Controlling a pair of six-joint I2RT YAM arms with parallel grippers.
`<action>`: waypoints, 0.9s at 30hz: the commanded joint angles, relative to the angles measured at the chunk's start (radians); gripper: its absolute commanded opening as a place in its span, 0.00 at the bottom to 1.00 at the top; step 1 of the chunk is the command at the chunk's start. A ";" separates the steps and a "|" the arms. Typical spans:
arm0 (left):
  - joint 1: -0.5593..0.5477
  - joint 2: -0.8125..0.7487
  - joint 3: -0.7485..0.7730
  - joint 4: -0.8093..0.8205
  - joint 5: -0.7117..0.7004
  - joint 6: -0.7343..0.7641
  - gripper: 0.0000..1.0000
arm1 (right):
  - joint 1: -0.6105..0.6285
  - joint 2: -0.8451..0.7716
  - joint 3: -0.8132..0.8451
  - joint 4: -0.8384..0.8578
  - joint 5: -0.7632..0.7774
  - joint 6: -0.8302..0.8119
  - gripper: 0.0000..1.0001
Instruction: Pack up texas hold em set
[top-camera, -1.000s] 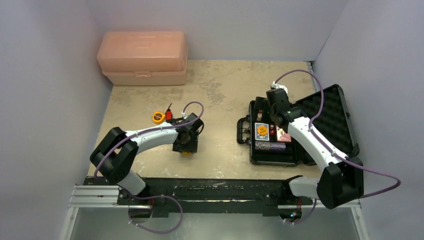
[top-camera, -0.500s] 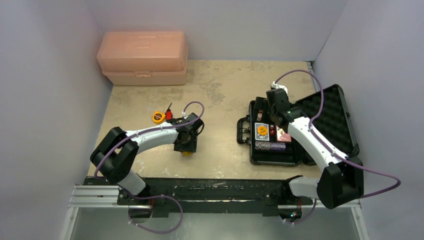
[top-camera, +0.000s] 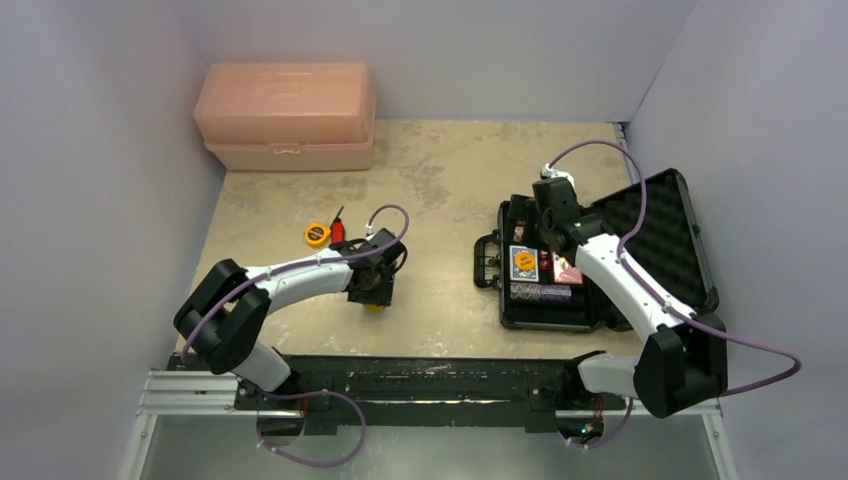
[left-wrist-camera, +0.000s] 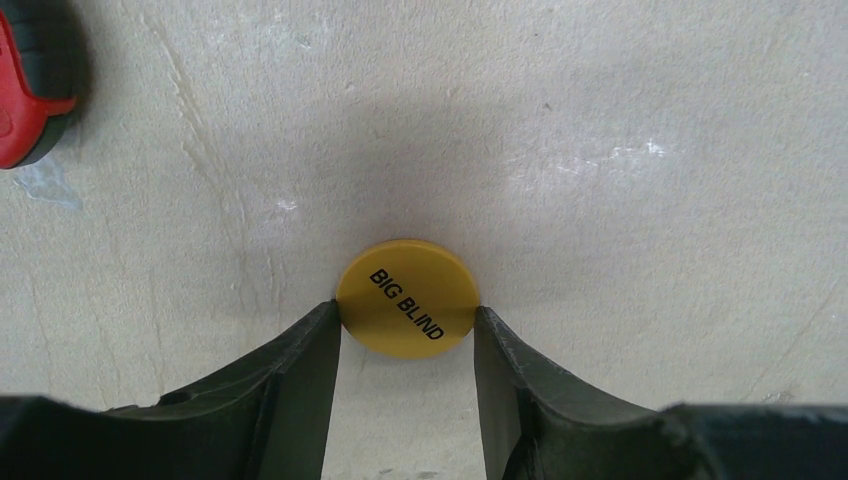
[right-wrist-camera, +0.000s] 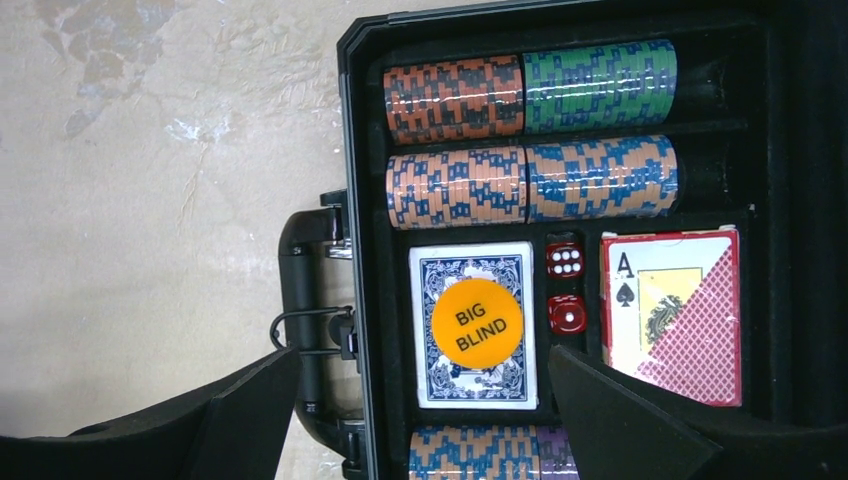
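The black case (top-camera: 505, 312) lies open at the right, its foam-lined lid (top-camera: 660, 235) laid back. In the right wrist view it holds rows of striped chips (right-wrist-camera: 525, 182), a blue deck (right-wrist-camera: 472, 265) with an orange "BIG BLIND" disc (right-wrist-camera: 477, 322) on it, two red dice (right-wrist-camera: 565, 260) and a red deck (right-wrist-camera: 672, 315). My right gripper (right-wrist-camera: 425, 352) hovers open and empty above the blue deck and the case handle (right-wrist-camera: 300, 300). My left gripper (left-wrist-camera: 407, 318) is down at the table, its fingers (left-wrist-camera: 300, 370) touching both sides of a second, yellow disc (left-wrist-camera: 408, 298) lying flat.
A peach plastic toolbox (top-camera: 287, 115) stands at the back left. A yellow tape measure (top-camera: 317, 234) and a red utility knife (top-camera: 338, 228) lie just left of my left gripper (top-camera: 371, 290); the knife also shows in the left wrist view (left-wrist-camera: 25, 100). Walls enclose three sides.
My left arm's elbow has shifted a little down and left while its gripper stays at the disc. The right arm has not moved.
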 joint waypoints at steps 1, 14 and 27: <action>-0.013 -0.063 -0.012 0.044 -0.007 0.050 0.40 | 0.002 -0.029 -0.010 0.042 -0.057 -0.016 0.99; -0.053 -0.181 -0.027 0.102 0.016 0.147 0.39 | 0.004 -0.074 -0.021 0.114 -0.391 -0.042 0.97; -0.093 -0.259 -0.026 0.154 0.059 0.240 0.38 | 0.004 -0.088 -0.022 0.143 -0.644 -0.041 0.97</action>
